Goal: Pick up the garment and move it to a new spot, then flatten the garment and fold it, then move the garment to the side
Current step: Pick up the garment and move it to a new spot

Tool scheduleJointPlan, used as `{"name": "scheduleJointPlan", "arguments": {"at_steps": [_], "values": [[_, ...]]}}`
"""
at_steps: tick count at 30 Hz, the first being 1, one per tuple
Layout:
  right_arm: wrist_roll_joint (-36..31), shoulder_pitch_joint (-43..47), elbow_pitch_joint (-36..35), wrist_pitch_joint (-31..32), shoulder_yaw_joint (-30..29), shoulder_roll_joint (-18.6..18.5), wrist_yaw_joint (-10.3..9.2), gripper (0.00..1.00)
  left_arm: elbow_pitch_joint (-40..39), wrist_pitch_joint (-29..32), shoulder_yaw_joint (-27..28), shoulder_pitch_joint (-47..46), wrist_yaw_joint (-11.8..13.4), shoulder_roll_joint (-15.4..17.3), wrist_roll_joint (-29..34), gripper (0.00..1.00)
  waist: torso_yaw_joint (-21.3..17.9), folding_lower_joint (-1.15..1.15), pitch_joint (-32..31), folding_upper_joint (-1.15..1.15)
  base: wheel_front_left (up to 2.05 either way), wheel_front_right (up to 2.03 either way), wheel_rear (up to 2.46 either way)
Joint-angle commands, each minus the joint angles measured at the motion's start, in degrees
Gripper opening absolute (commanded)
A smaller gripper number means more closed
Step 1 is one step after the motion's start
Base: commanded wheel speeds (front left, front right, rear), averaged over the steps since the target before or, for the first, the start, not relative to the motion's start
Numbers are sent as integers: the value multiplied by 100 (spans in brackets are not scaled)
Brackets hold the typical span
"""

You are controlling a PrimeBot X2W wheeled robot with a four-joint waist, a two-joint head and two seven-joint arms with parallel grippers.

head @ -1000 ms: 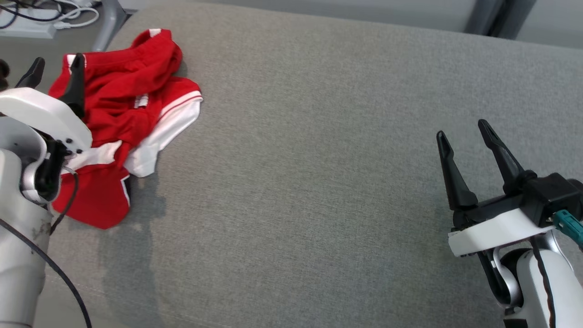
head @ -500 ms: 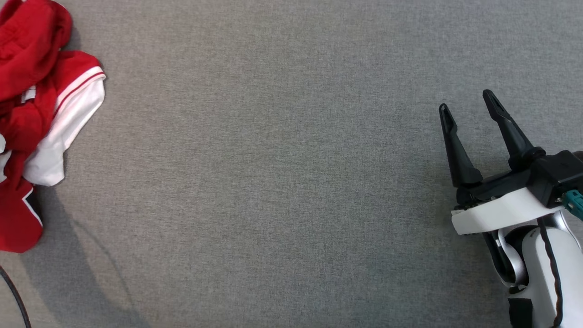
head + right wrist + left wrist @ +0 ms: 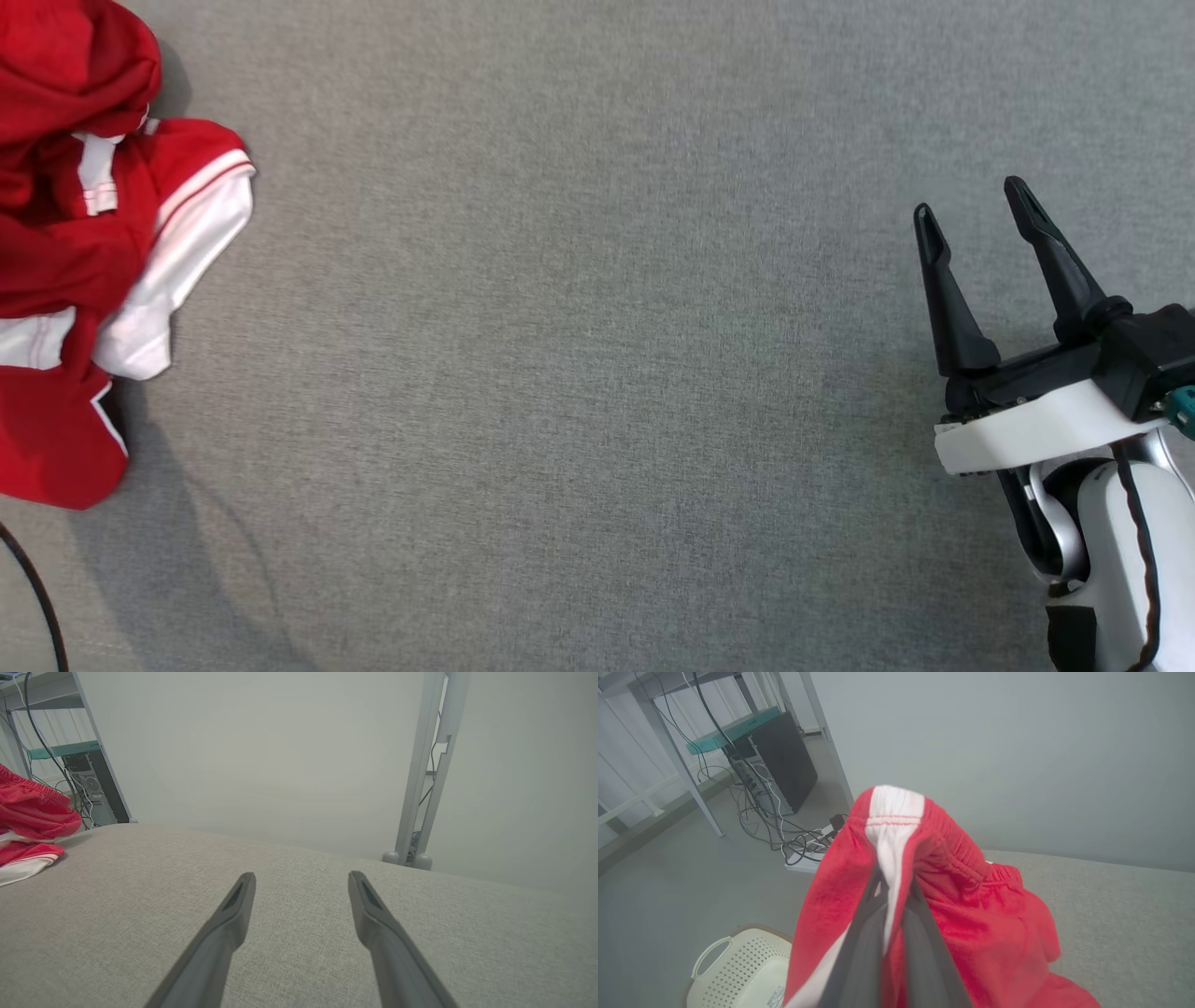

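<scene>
left hand [image 3: 896,884] is clamping the red garment [image 3: 994,924] by its waistband; i'm seeing my right hand [image 3: 971,201] gaping wide at 3 o'clock.

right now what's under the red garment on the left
The grey fabric surface runs under the red garment, with a shadow at its lower edge. Fabric drapes over the left gripper, shut on the waistband. Anything else beneath the heap is covered.

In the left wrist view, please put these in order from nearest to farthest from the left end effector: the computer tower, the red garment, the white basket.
1. The red garment: pinched at its waistband by the shut left end effector, view centre.
2. The white basket: lower down, at the bottom left.
3. The computer tower: far back, at the upper left.
</scene>
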Motion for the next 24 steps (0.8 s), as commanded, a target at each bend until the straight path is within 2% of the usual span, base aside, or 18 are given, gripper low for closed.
{"name": "scheduleJointPlan", "arguments": {"at_steps": [1,5,13,18,24], "values": [[12,75,19,-50,-44,-6,1,100,-49,-126,-37,-106,46,6,72,0,67,0,-210,0,0,0,0],[40,202,88,-116,-130,71,1,100,-241,-393,-104,-135,95,-35,157,0,68,0,-580,0,0,0,0],[75,524,147,-191,-284,223,1,100,-1113,-595,-152,428,224,-235,186,0,-24,0,-1258,0,0,0,0],[77,779,77,-183,-403,307,1,100,-2274,-627,-121,1280,460,-344,115,0,-153,0,-1581,0,0,0,0],[82,989,-27,-104,-484,371,1,100,-4244,-306,-181,2456,963,-322,152,0,-411,0,-1760,0,0,0,0]]}}
